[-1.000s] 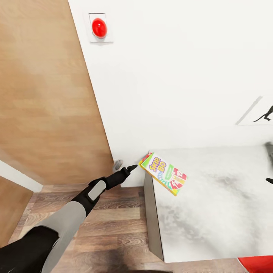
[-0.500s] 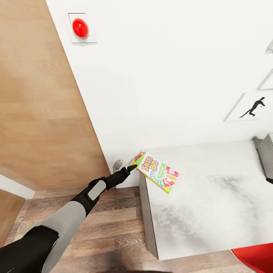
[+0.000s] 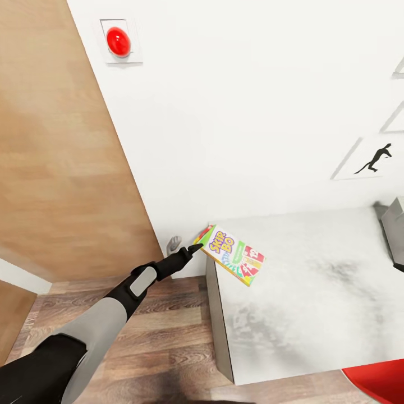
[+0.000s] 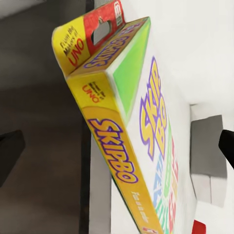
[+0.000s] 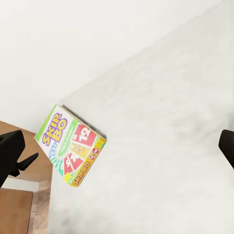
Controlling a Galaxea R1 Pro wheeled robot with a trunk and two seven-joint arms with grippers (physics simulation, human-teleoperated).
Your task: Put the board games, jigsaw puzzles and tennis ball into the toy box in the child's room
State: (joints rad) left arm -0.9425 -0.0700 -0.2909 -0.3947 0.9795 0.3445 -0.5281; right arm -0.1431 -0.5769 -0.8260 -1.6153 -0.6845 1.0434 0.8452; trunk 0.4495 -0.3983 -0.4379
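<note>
White wall and a wood-plank floor frame a pale grey-white desk (image 3: 314,292), with a wooden door (image 3: 50,157) at 9 o'clock and a red round button (image 3: 119,41) on the wall at 11 o'clock. One Skip-Bo game box (image 3: 231,254) lies flat on the desk's corner at about 10 o'clock of its top, one end overhanging the edge toward the wall. The left gripper (image 3: 195,247) reaches in from 7 o'clock, its tip right at that overhanging end; in the left wrist view the box (image 4: 131,131) sits between the two dark fingers, which stand wide apart, so the jaws look released and not yet closed on it. The right gripper's fingers (image 5: 10,151) are likewise spread, holding nothing, above the desk with the box (image 5: 70,146) below.

By my reading the task is early for this toy: the box is not yet lifted, and the grey bin (image 3: 395,224) at 3 o'clock is barely in view, its contents hidden.

Count: one game box, one desk, one bin edge, one baseball-player silhouette picture (image 3: 375,158).
</note>
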